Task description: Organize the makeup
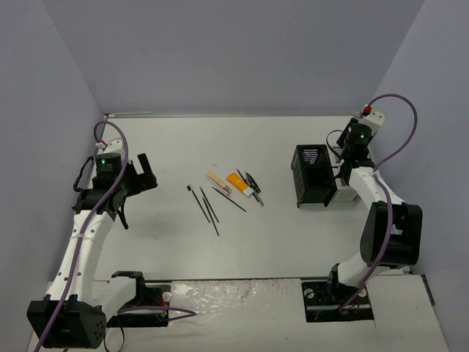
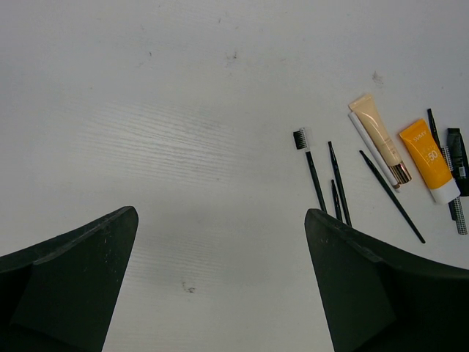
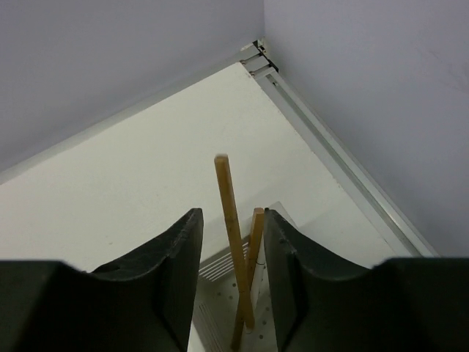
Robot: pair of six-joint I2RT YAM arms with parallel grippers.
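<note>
The makeup lies in a loose row mid-table: thin black pencils (image 1: 207, 204), a beige tube (image 1: 218, 182), an orange-and-white tube (image 1: 239, 183) and dark slim items (image 1: 253, 188). My left gripper (image 1: 144, 173) hovers to their left, open and empty (image 2: 221, 213); its view shows a spoolie brush (image 2: 311, 170), black pencils (image 2: 338, 180), the beige tube (image 2: 380, 136) and the orange tube (image 2: 428, 158). My right gripper (image 1: 343, 158) is over the holder, open (image 3: 232, 214). Two crossed wooden sticks (image 3: 229, 220) stand between its fingers in the white compartment (image 3: 212, 308).
The black mesh holder (image 1: 311, 176) stands at the right with the white compartment section (image 1: 343, 192) beside it. A metal rail (image 3: 330, 147) runs along the table's edge by the grey wall, close behind the holder.
</note>
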